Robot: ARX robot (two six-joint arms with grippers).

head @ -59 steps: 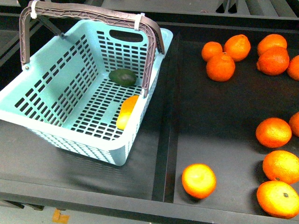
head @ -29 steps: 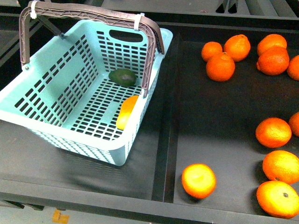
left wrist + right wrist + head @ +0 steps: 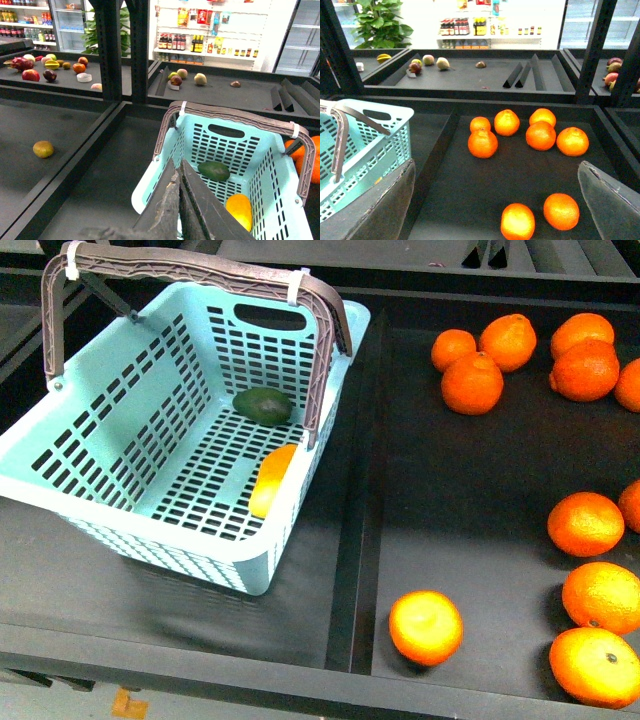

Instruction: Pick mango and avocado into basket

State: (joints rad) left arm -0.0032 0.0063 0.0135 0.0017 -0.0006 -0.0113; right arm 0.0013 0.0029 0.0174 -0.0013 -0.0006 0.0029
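Nothing has shifted since the earlier front frames. Avocado (image 3: 263, 405) and mango (image 3: 272, 480) lie apart on the basket (image 3: 90, 430) floor. Front view shows neither arm. Left wrist view: left gripper (image 3: 180, 200) jaws pressed together, empty, with the avocado (image 3: 214, 170) just beyond the tips and the mango (image 3: 239, 210) beside them. Right wrist view: right gripper (image 3: 495, 200) jaws spread wide, oranges (image 3: 507, 122) between and beyond them. Shelf labels too small to read.
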